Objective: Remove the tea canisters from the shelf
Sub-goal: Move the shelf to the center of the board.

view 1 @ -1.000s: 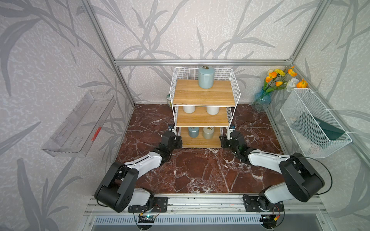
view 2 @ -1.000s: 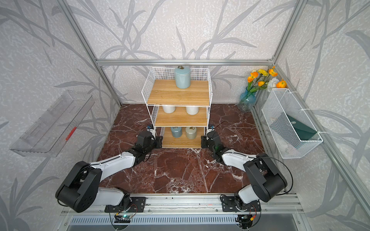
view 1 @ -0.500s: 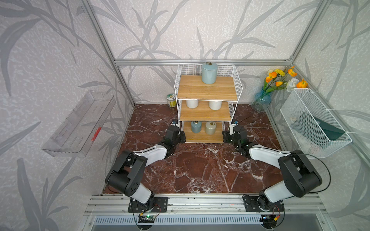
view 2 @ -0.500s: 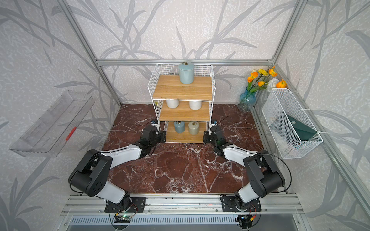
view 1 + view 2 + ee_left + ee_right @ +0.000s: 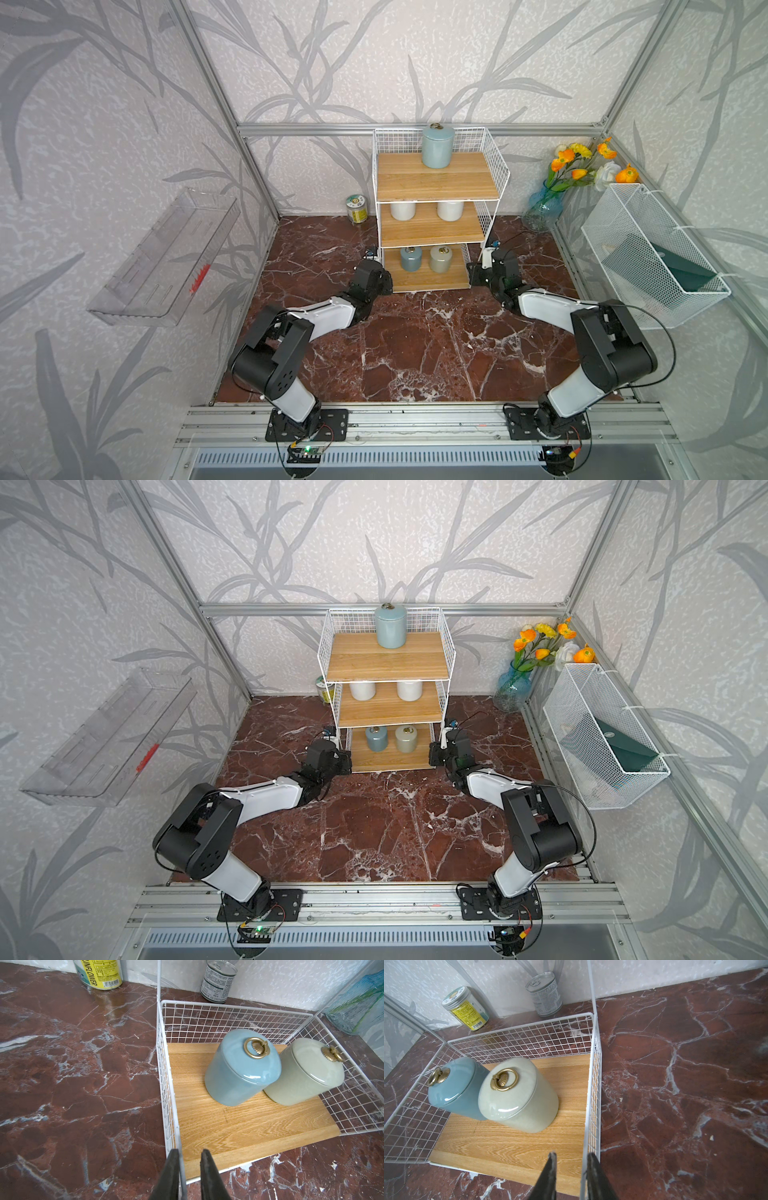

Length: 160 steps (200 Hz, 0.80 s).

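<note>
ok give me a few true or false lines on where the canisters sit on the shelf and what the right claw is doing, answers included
1. The top blue-grey canister stands alone on the top board of the shelf. True.
2. The middle board holds three canisters. False: only two off-white canisters stand there.
3. The lower blue-grey canister and the beige canister stand side by side on the bottom board. True.
4. The right claw holds a canister. False: it is partly open astride the shelf's front corner wire.

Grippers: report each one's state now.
Left gripper: jaws narrow, astride a front corner post of the shelf; grip cannot be told.
Right gripper: partly open, astride the shelf's other front post.
</note>
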{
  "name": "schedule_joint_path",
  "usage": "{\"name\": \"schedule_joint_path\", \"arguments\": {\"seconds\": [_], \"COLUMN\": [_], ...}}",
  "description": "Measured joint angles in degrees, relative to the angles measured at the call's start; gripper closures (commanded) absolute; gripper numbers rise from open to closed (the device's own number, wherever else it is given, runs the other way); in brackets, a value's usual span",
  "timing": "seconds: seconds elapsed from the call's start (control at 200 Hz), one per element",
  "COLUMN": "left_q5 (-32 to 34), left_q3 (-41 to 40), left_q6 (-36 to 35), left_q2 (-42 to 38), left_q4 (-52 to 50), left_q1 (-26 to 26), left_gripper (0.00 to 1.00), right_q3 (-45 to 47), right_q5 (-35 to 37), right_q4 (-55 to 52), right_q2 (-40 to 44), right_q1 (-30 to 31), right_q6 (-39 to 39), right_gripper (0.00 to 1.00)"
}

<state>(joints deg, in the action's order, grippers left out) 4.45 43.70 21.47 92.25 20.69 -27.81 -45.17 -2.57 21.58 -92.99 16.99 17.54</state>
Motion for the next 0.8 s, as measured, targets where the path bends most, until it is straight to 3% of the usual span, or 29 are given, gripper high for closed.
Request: {"name": "schedule_joint_path", "arguments": {"seconds": [0.065,0.12,0.16,0.2,0.29,0.325,0.505,0.74,0.8], "left_q5": [-0.68,-0.98,-1.20,-1.31,-0.94,-1.01,-0.72,2.01,2.80], "left_q3": [0.02,-0.09,-0.33,-0.90,-2.62,-3.41,-6.95,-12.87,-14.64], "left_q6": [0.85,1.68,2.14,2.56,2.67,2.34,0.57,0.26,0.59], "left_q2": [0.00,-0.22,-0.59,-1.44,-5.18,-7.23,-21.40,-39.85,-44.96], "left_q4": [-0.07,-0.09,-0.04,-0.07,-0.50,-0.63,-2.78,-10.69,-13.99], "left_q1": [-0.04,-0.50,-0.79,-1.18,-1.95,-2.27,-4.55,-4.72,-4.74], "left_gripper": [0.54,0.42,0.36,0.23,0.16,0.01,0.00,0.00,0.06], "right_q3": [0.00,0.04,0.28,0.92,3.61,4.70,8.52,12.81,12.37], "right_q5": [0.00,0.00,-0.07,-0.13,0.07,0.07,2.01,9.86,13.14], "right_q4": [0.37,0.72,0.94,0.94,0.55,0.02,-4.28,-15.10,-19.19], "right_q2": [0.09,0.42,1.01,2.25,7.34,9.90,23.91,40.50,45.72], "right_q1": [-0.09,-0.35,-0.42,-0.39,-0.17,-0.04,4.59,17.92,22.10], "right_q6": [-0.76,-1.05,-1.44,-1.75,-2.05,-2.25,-2.91,-1.97,-2.03], "right_gripper": [0.53,0.46,0.44,0.43,0.41,0.40,0.39,0.39,0.38]}}
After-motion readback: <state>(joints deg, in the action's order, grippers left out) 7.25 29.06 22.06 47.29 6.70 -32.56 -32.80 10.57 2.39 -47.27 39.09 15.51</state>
